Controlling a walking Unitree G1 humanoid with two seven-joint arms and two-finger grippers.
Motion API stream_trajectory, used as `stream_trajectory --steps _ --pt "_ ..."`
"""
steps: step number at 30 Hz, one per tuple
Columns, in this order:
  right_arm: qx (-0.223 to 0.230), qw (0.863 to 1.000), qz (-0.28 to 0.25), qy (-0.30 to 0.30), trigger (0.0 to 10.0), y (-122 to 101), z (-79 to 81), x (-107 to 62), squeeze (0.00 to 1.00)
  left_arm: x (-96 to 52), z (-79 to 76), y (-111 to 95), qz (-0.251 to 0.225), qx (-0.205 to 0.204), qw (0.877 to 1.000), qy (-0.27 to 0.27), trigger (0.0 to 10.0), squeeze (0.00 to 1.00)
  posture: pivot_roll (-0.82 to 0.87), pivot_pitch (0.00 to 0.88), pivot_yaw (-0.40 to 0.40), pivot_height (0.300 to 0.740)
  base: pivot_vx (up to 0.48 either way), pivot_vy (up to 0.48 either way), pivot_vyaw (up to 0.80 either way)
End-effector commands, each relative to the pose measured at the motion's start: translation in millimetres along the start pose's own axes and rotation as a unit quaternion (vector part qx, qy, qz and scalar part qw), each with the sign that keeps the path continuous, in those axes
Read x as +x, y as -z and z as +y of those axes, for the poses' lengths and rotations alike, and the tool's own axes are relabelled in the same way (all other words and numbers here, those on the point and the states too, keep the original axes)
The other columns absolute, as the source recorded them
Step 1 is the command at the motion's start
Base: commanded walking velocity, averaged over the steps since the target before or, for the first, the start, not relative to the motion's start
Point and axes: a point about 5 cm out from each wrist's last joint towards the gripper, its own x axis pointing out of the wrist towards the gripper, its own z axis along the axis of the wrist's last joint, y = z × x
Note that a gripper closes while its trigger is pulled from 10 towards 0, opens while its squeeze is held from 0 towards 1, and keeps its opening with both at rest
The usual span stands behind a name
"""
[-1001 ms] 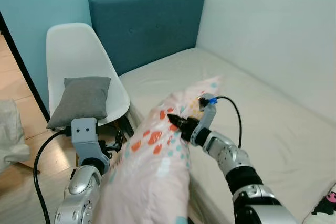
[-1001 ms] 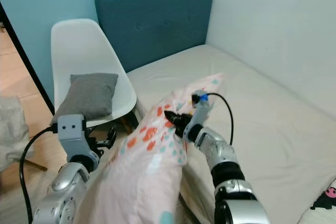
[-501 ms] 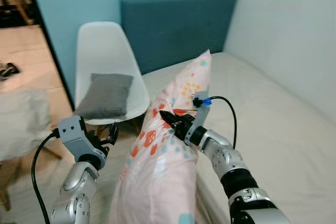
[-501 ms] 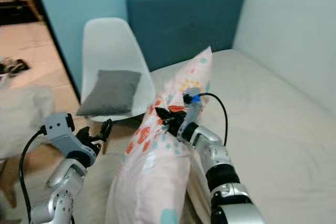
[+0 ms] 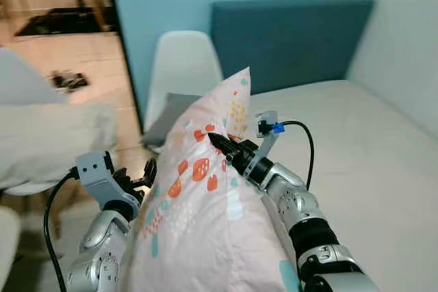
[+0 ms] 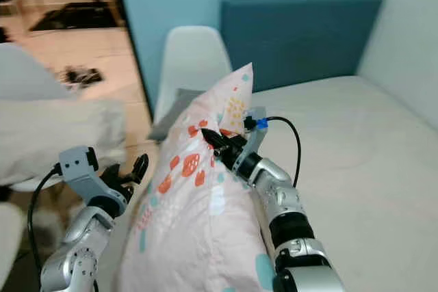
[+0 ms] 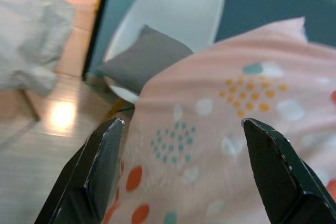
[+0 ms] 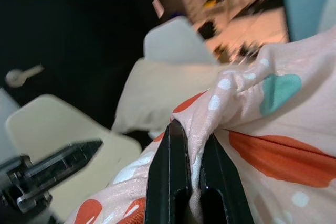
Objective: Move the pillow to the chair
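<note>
A large pink pillow (image 5: pixel 205 210) with orange and teal spots hangs upright in front of me, off the bed. My right gripper (image 5: pixel 217 143) is shut on a fold of its cover near the top; the pinched fabric (image 8: pixel 195 129) shows between the black fingers in the right wrist view. At the pillow's lower left side my left gripper (image 5: pixel 147 172) stands open, its fingers (image 7: pixel 107 153) spread before the cover without holding it. Behind the pillow stands the white chair (image 5: pixel 181 59), with a grey cushion (image 7: pixel 144 59) on its seat.
The bed (image 5: pixel 369 135) with a teal headboard (image 5: pixel 294 39) lies to the right. A blue wall rises behind the chair. To the left is a pale chair with a cream cushion (image 5: pixel 48 141), and wooden floor (image 5: pixel 68 52) runs beyond a dark door frame.
The camera has turned left, so the chair and bed have shifted right in view. The pillow, still pinched by the right gripper, now stands higher and hides the chair's seat.
</note>
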Motion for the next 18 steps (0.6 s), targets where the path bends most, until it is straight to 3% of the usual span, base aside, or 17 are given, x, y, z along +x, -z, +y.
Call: stream_trajectory --steps 1,18 --pt "-0.031 0.999 -0.035 -0.014 10.0 -17.6 4.7 7.7 0.00 0.9 1.9 1.8 0.006 0.002 1.000 0.002 10.0 0.00 0.06 0.000 -0.067 0.740 0.000 0.000 0.76" --pt "-0.031 0.999 -0.034 -0.016 10.0 -15.2 5.8 10.2 0.00 4.3 1.5 2.8 0.007 0.010 1.000 0.008 10.0 0.00 0.06 0.000 -0.064 0.740 0.000 0.000 0.76"
